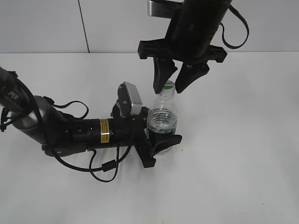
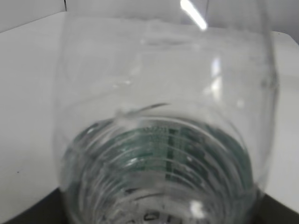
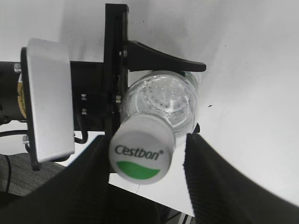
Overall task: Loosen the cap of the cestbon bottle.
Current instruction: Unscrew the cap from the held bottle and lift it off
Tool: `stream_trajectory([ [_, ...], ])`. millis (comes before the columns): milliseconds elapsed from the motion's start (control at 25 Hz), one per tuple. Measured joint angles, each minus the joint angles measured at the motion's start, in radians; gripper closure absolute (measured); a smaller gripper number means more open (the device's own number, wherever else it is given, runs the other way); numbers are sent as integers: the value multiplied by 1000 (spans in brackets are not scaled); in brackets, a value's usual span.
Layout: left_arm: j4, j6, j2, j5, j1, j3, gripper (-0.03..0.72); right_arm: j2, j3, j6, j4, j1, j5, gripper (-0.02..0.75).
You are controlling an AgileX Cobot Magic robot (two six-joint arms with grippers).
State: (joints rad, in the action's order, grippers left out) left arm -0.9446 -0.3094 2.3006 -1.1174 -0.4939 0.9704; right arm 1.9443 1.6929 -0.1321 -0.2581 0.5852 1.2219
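Exterior view, near the frame's centre: the cestbon bottle [image 1: 163,117] stands upright on the white tabletop [image 1: 243,140], its lower body clamped between the fingers of the left gripper [image 1: 161,141], whose arm lies low across the lower left. From the top edge the right gripper [image 1: 176,80] hangs over the bottle, its fingers [image 1: 162,74] partly open on either side of the cap [image 1: 169,85], whether touching cannot be told. Right wrist view alone reads the cap's [image 3: 141,150] top, white with "Cestbon" above a green patch, one finger close at its left, a clear gap at its right. Left wrist view shows mostly the bottle's [image 2: 163,140] ribbed clear wall and green label, blurred. Bare tabletop lies open on the right and along the bottom.
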Motion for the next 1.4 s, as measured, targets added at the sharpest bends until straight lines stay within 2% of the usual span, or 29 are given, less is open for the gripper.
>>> stream_trajectory([
  [80,0,0,0,0,0,0,284,0,0,1,-1,0,0,428],
  [120,0,0,0,0,0,0,284,0,0,1,-1,0,-1,438],
  [440,0,0,0,0,0,0,285,-1,0,44,-1,0,-1,438],
  [520,0,0,0,0,0,0,285,-1,0,122,-1,0,-1,438],
  [920,-1,4,0,0,0,0,285,-2,0,782,-1,0,-1,438],
  [1400,-3,8,0,0,0,0,286,-4,0,1209,2,0,-1,441],
])
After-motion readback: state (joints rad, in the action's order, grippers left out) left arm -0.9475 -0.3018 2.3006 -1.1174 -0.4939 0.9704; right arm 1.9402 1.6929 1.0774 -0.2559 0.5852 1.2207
